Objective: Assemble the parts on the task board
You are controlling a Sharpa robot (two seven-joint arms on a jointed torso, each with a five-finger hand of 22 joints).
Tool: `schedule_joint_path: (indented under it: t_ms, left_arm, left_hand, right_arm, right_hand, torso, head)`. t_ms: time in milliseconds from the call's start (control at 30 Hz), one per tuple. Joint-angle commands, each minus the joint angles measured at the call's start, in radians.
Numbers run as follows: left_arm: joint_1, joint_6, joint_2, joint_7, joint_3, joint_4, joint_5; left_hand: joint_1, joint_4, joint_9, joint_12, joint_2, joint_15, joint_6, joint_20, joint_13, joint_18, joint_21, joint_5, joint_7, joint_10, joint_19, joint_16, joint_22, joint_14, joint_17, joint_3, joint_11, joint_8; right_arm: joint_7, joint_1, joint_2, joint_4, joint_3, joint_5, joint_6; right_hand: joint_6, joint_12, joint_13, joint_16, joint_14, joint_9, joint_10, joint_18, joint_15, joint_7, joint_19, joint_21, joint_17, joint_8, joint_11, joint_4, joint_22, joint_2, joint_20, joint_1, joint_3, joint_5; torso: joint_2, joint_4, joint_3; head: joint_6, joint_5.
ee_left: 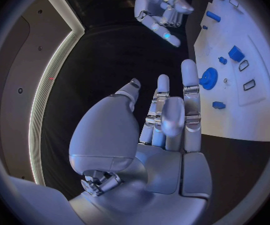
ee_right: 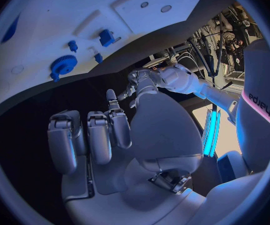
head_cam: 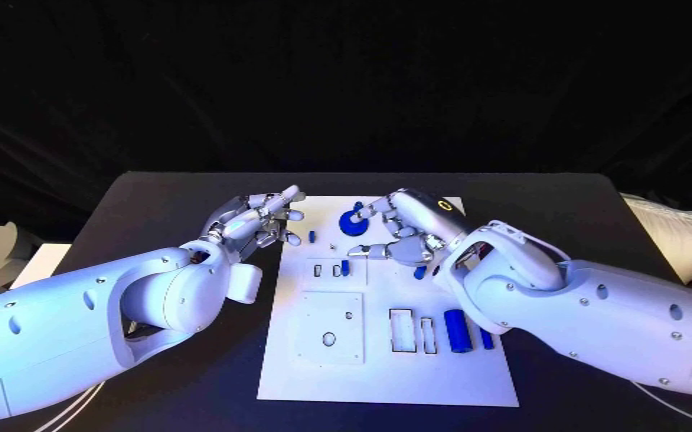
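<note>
Nearest the camera, a blue cylinder (head_cam: pixel 456 331) is seen lying on the task board (head_cam: pixel 387 372) beside empty slots, presumably waiting to be picked up. Further up, the blue gear (head_cam: pixel 353 220) is seated near the board's far edge. The right hand (head_cam: pixel 401 227) is held over that end, fingers apart, nothing grasped. The left hand (head_cam: pixel 260 219) hovers off the board above the black surface (head_cam: pixel 159 212), released, probably kept clear for the right.

Both arms are smooth, rounded white shells. The left hand (head_cam: pixel 260 217) and right hand (head_cam: pixel 404 227) are silver, with jointed metal fingers and pale pads. The right hand's back bears a yellow ring.
</note>
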Motion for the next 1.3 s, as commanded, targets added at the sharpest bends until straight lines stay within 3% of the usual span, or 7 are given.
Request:
schedule_joint_path:
  t_ms: [33, 167, 300, 400, 567, 933, 1300]
  left_arm:
    - [0.001, 0.073, 0.005, -0.218, 0.001, -0.003, -0.197]
    - [0.01, 0.145, 0.013, -0.454, 0.004, -0.017, -0.349]
    - [0.043, 0.252, 0.036, -0.673, 0.007, -0.049, -0.491]
    - [0.064, 0.314, 0.053, -0.785, 0.008, -0.068, -0.591]
    - [0.096, 0.364, 0.095, -0.904, 0.008, -0.1, -0.747]
    - [0.144, 0.438, 0.202, -0.988, 0.008, -0.182, -0.93]
    - [0.166, 0.496, 0.305, -1.013, 0.008, -0.267, -0.966]
  left_hand:
    - [0.009, 0.009, 0.008, 0.152, 0.017, -0.025, 0.005, -0.005, 0.139, -0.061, 0.326, -0.001, 0.001, -0.01, 0.055, 0.232, 0.371, 0.08, 0.247, -0.063, -0.025, 0.029]
    - [0.0, 0.043, 0.035, 0.543, 0.059, -0.025, 0.027, -0.018, 0.512, -0.071, 0.505, 0.008, -0.017, -0.054, 0.048, 0.312, 0.582, 0.102, 0.344, -0.12, -0.041, 0.1]
    - [-0.073, 0.105, 0.076, 0.755, 0.053, -0.031, 0.037, -0.021, 0.716, -0.078, 0.58, -0.009, -0.039, -0.071, 0.045, 0.316, 0.675, 0.104, 0.348, -0.206, -0.047, 0.179]
    - [-0.183, 0.109, 0.095, 0.79, -0.001, -0.033, 0.034, -0.026, 0.751, -0.077, 0.593, -0.02, -0.048, -0.084, 0.038, 0.316, 0.689, 0.104, 0.348, -0.288, -0.046, 0.209]
    - [-0.199, 0.112, 0.137, 0.852, -0.007, -0.042, 0.037, -0.034, 0.814, -0.085, 0.633, -0.021, -0.062, -0.082, 0.047, 0.316, 0.748, 0.104, 0.348, -0.297, -0.058, 0.272]
    - [-0.105, 0.105, 0.297, 0.968, 0.076, -0.062, -0.028, -0.052, 0.937, -0.109, 0.722, -0.02, -0.088, -0.042, 0.095, 0.316, 0.898, 0.104, 0.348, -0.271, -0.079, 0.464]
    - [-0.053, 0.101, 0.365, 0.969, 0.101, -0.064, -0.088, -0.055, 0.941, -0.121, 0.748, -0.019, -0.087, -0.047, 0.127, 0.316, 0.956, 0.104, 0.348, -0.231, -0.081, 0.528]
  right_arm:
    - [0.164, 0.029, -0.046, 0.015, 0.003, 0.291, 0.01]
    - [0.174, 0.063, -0.106, 0.002, 0.004, 0.429, 0.026]
    - [0.171, 0.083, -0.145, -0.019, 0.004, 0.491, 0.033]
    - [0.169, 0.09, -0.161, -0.032, 0.004, 0.51, 0.039]
    - [0.169, 0.094, -0.171, -0.057, 0.003, 0.522, 0.041]
    - [0.157, 0.095, -0.175, -0.09, 0.002, 0.52, 0.039]
    - [0.132, 0.095, -0.171, -0.11, 0.001, 0.511, 0.033]
  right_hand:
    - [-0.007, -0.016, 0.193, -0.009, 0.099, 0.001, 0.045, -0.014, 0.008, -0.001, 0.102, 0.002, 0.231, -0.001, 0.007, -0.013, 0.262, 0.014, 0.008, 0.028, 0.001, 0.005]
    - [-0.004, -0.025, 0.189, -0.013, 0.097, 0.002, 0.042, -0.012, 0.008, -0.001, 0.098, -0.002, 0.224, 0.0, 0.006, -0.031, 0.256, 0.031, 0.007, 0.055, -0.003, 0.038]
    - [-0.003, -0.025, 0.189, -0.013, 0.097, 0.003, 0.042, -0.012, 0.007, -0.002, 0.098, -0.002, 0.224, 0.001, 0.005, -0.034, 0.256, 0.038, 0.007, 0.058, -0.006, 0.051]
    - [-0.001, -0.025, 0.188, -0.013, 0.097, 0.003, 0.042, -0.012, 0.007, -0.003, 0.098, -0.002, 0.223, 0.001, 0.005, -0.036, 0.256, 0.043, 0.006, 0.057, -0.012, 0.067]
    - [-0.001, -0.026, 0.188, -0.014, 0.097, 0.003, 0.042, -0.012, 0.006, -0.003, 0.098, -0.002, 0.222, 0.001, 0.005, -0.034, 0.256, 0.044, 0.006, 0.052, -0.018, 0.074]
    - [-0.001, -0.027, 0.188, -0.015, 0.097, 0.003, 0.042, -0.012, 0.006, -0.003, 0.098, -0.003, 0.221, 0.001, 0.005, -0.034, 0.255, 0.044, 0.006, 0.051, -0.019, 0.075]
    - [-0.004, -0.044, 0.18, -0.022, 0.094, 0.003, 0.035, -0.008, 0.006, -0.002, 0.088, -0.012, 0.207, -0.001, 0.005, -0.035, 0.24, 0.043, 0.006, 0.05, -0.027, 0.083]
  torso:
    - [-0.011, -0.0053, -0.0002]
    - [-0.026, -0.0085, -0.0002]
    - [-0.035, -0.0098, 0.0026]
    - [-0.041, -0.0125, 0.0065]
    - [-0.048, -0.0133, 0.0068]
    - [-0.056, -0.0142, 0.0127]
    - [-0.054, -0.0155, 0.0128]
  head:
    - [-0.007, 0.005]
    - [-0.012, 0.007]
    - [-0.017, 0.013]
    - [-0.019, 0.018]
    - [-0.023, 0.02]
    - [-0.035, 0.026]
    - [-0.043, 0.035]
